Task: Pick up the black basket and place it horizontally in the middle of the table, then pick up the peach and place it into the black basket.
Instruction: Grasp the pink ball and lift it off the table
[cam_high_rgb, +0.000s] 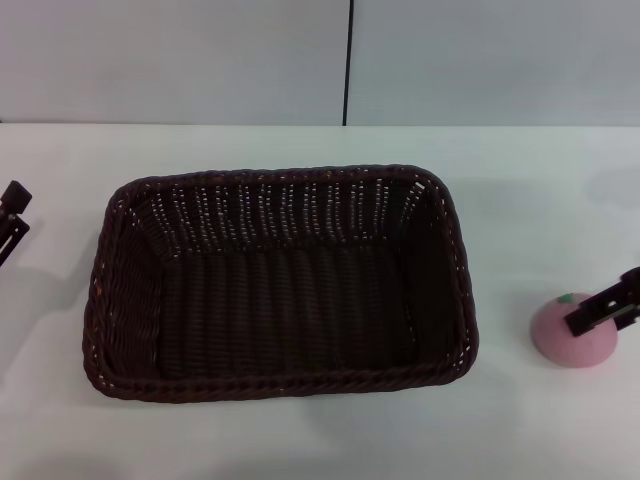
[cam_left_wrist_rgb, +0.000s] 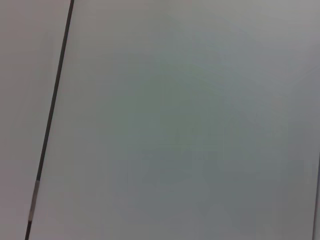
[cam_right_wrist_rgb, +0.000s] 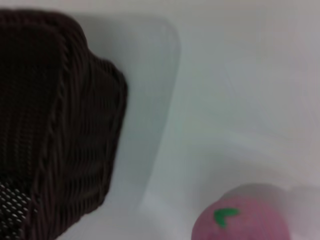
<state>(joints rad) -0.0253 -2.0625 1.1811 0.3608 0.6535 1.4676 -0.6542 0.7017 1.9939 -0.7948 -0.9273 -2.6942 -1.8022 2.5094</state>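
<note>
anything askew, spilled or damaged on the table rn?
Nothing stands out. The black basket sits flat and horizontal mid-table, empty, weave intact. The peach rests on the table to its right, outside it, with the right hand over it. The left hand is off at the left edge.

SETTING: lab-type test station | EVIDENCE: plain white table (cam_high_rgb: 300, 440); bare pale wall panels (cam_high_rgb: 170, 60) behind, split by one dark vertical seam (cam_high_rgb: 348, 60); toy peach (cam_high_rgb: 570, 335) as prop
</note>
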